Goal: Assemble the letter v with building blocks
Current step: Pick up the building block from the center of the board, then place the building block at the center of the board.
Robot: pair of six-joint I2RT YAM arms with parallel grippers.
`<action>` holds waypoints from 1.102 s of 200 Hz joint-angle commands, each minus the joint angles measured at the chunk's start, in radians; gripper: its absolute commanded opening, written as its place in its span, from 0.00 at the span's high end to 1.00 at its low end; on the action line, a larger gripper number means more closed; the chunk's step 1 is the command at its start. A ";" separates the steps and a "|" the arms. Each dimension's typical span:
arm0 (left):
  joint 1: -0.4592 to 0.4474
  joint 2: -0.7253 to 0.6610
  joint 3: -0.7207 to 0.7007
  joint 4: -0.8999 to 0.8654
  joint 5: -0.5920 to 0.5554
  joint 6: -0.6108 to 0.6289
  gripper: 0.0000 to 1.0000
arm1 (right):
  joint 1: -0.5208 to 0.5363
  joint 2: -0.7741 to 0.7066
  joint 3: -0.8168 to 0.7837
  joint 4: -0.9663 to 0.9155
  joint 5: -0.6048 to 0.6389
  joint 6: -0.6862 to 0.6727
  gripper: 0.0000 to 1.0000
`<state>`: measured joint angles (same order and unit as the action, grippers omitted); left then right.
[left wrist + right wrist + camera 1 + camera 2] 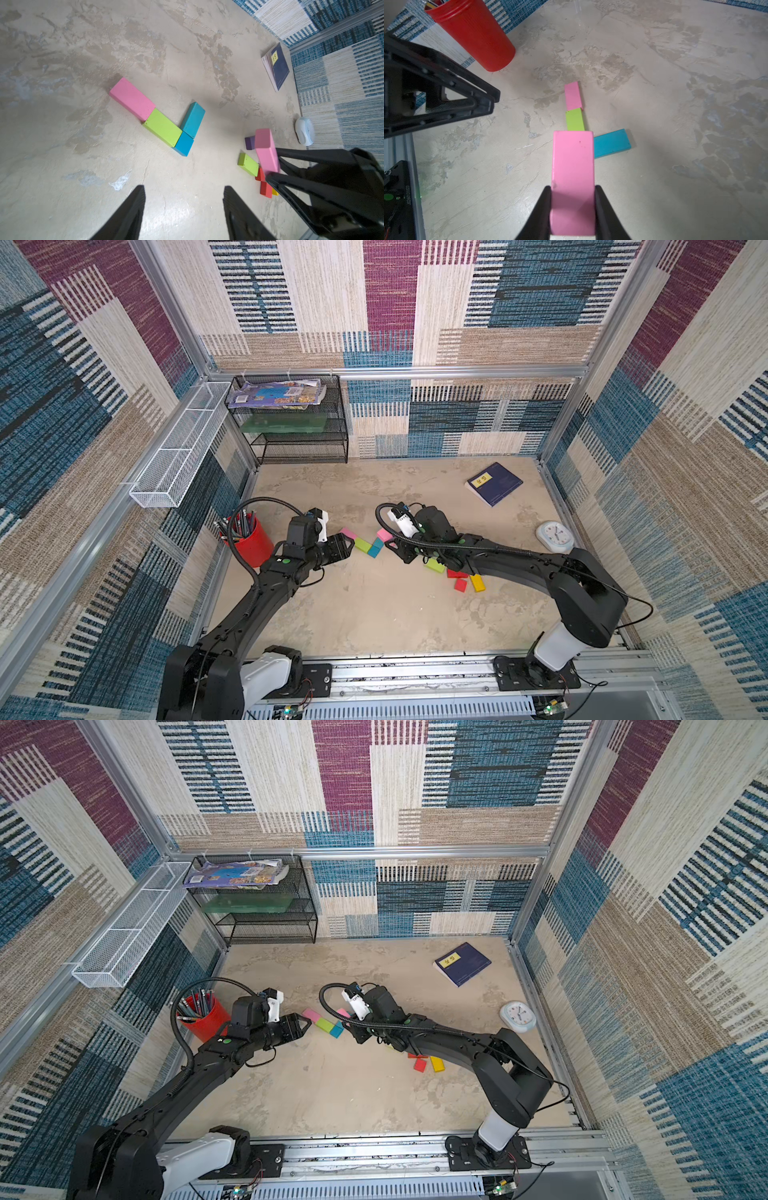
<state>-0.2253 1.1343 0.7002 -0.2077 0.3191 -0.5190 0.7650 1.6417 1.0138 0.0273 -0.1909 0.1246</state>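
Observation:
On the table the letter v shows as a bent row of building blocks: a pink block (132,98), a lime green one (162,127), a blue square (183,145) at the corner and a teal block (192,120) angling away. My right gripper (572,187) is shut on a second pink block (572,166), which is held well above the table near the teal end (384,535). My left gripper (184,188) is open and empty, beside the row's pink end (347,533). Under the right arm lie loose lime green (435,565), red (460,585), yellow (477,583) and purple (250,143) blocks.
A red cup of pencils (249,545) stands at the left wall by my left arm. A dark blue book (493,484) lies at the back right and a white clock (555,536) near the right wall. A black mesh shelf (291,423) fills the back left corner.

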 commanded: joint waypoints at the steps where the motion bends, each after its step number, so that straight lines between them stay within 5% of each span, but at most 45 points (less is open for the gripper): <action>1: -0.002 -0.007 0.033 -0.045 0.006 0.040 0.37 | -0.018 -0.003 0.019 0.018 0.003 0.040 0.82; 86: -0.041 0.197 0.224 -0.086 0.092 0.052 0.39 | -0.079 0.125 0.146 -0.080 0.189 0.242 0.79; 111: -0.109 0.222 0.272 -0.088 0.035 0.068 0.38 | -0.079 0.200 0.233 -0.147 0.225 0.306 0.78; 220: -0.123 0.530 0.478 -0.172 0.080 0.125 0.40 | -0.075 0.411 0.386 -0.257 0.298 0.366 0.78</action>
<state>-0.3477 1.6279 1.1450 -0.3458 0.3775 -0.4374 0.6872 2.0354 1.3899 -0.2329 0.0872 0.4706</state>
